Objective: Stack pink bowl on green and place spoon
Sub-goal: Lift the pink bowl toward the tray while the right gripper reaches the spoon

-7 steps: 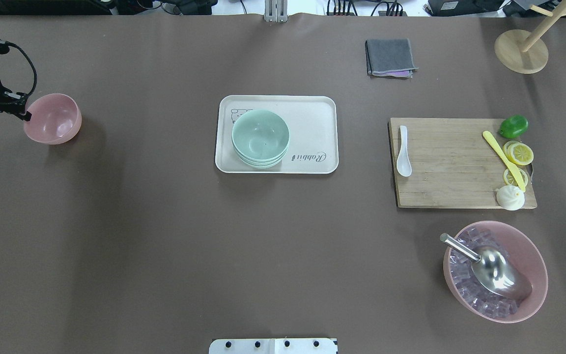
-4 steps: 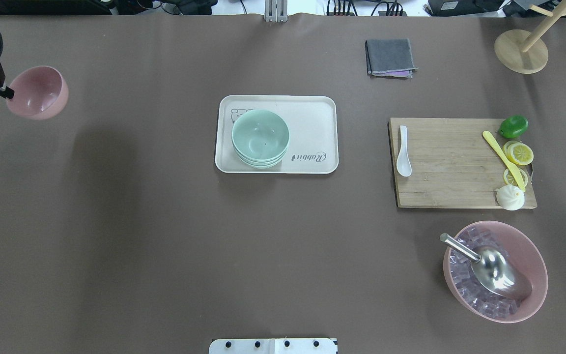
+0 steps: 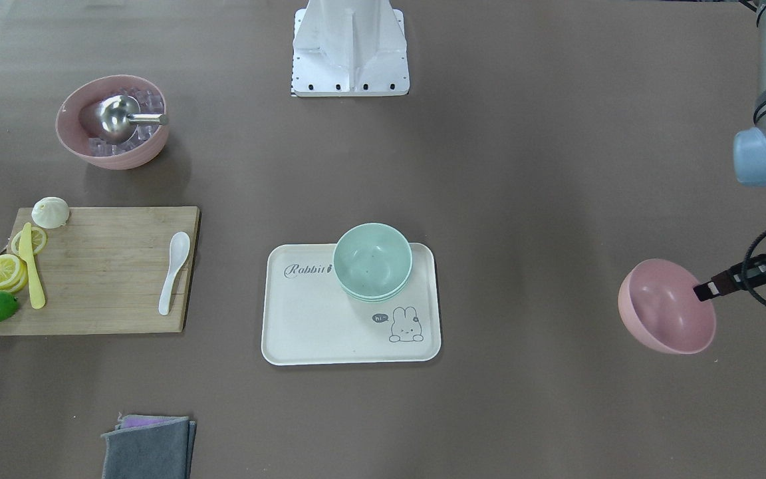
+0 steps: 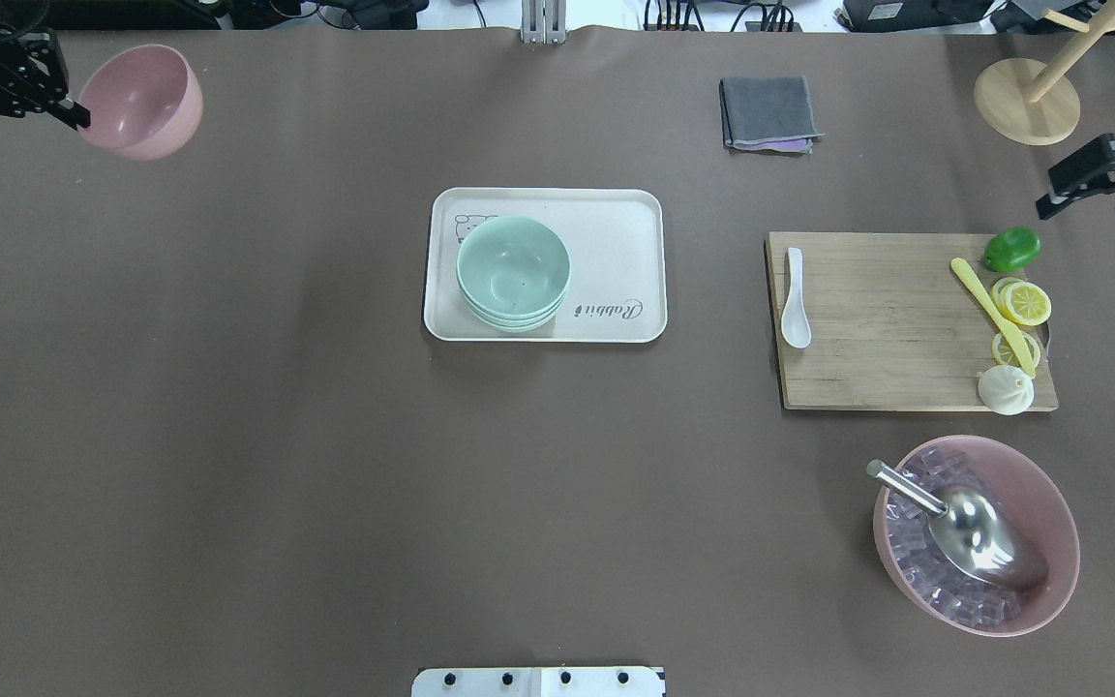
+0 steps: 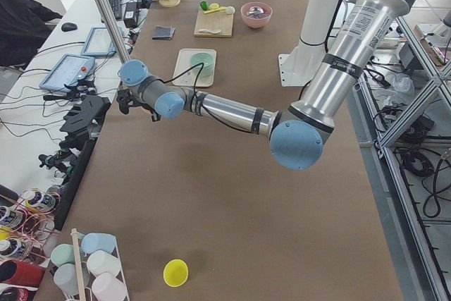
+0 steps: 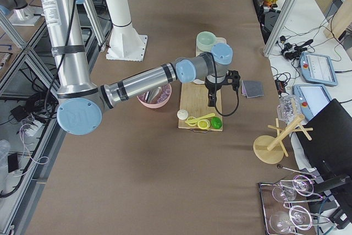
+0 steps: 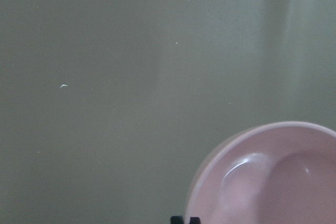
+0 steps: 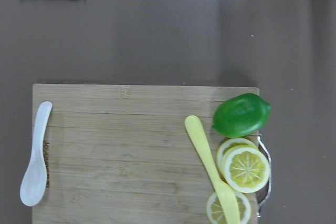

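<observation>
**A:** Looking for the left tool (image 4: 72, 116), how much of it shows?

**B:** Little. The overhead cuts it off at the far left corner. Its dark fingers (image 3: 705, 291) are nipped on the rim of the pink bowl (image 4: 139, 100), which is tilted. Its wrist view catches only part of the bowl and two black tips at the bottom edge. From the left side, the arm hides the bowl.

**A:** And the right tool (image 4: 1082, 215)?

**B:** Half out of frame at the overhead's right edge, fingers spread wide, near the lime (image 4: 1011, 249). Its own camera shows none of its fingers.

**A:** The spoon (image 4: 794, 298)?

**B:** Flat on the board (image 4: 887, 368), at the end nearer the tray (image 4: 616, 208). The knife (image 4: 991, 312) and lemon slices (image 4: 1023, 301) crowd the other end.

**A:** The green bowls (image 4: 513, 271)?

**B:** Stacked on the tray mid-counter (image 4: 325, 484), well apart from the pink one. A big bowl (image 4: 1051, 503) of ice with a scoop (image 4: 979, 537) sits near the board.
</observation>
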Controlling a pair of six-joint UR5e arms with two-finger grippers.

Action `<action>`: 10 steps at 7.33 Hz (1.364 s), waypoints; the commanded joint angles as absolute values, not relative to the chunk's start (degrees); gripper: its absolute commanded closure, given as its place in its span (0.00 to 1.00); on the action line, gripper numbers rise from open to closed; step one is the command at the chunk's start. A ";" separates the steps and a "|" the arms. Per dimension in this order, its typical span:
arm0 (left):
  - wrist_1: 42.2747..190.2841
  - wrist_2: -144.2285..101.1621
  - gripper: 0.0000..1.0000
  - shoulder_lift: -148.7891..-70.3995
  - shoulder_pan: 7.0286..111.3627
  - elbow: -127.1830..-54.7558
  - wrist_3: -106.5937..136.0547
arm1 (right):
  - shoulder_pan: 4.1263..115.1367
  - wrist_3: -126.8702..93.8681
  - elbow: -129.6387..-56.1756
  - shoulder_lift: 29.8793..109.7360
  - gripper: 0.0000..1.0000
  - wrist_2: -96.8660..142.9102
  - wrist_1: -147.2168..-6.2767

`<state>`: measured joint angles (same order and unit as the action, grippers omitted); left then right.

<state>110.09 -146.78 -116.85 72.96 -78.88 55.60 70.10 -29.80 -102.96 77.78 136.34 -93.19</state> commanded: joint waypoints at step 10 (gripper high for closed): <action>110.13 -137.03 1.00 -128.58 56.35 -86.04 85.34 | 49.14 -62.75 -82.18 62.84 0.10 125.88 -71.98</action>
<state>110.12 -138.45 -127.97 57.83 -85.95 84.35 50.28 -61.33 -82.22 63.00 127.61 -71.95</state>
